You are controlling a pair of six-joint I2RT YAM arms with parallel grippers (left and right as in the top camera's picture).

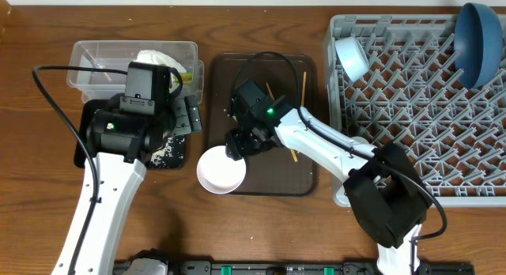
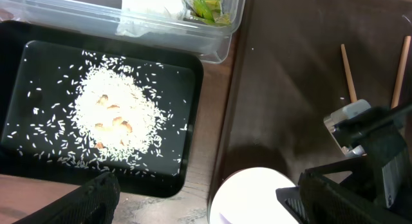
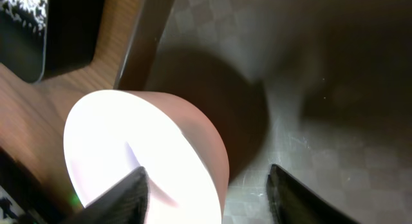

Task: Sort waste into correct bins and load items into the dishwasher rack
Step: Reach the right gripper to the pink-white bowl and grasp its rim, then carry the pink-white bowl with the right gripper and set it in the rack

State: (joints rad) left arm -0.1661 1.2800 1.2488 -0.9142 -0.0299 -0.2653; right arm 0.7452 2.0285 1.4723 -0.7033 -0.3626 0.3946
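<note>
A white bowl sits upright at the front left corner of the brown serving tray. My right gripper is open astride the bowl's rim, one finger inside and one outside. My left gripper is open and empty, above the table between the black tray and the bowl. Rice scraps lie in the black tray. A white napkin and a yellow-green wrapper lie in the clear tub. Two chopsticks lie on the brown tray.
The grey dishwasher rack fills the right side, holding a light blue bowl at its left edge and a dark blue dish at its far right. My left arm covers most of the black tray in the overhead view.
</note>
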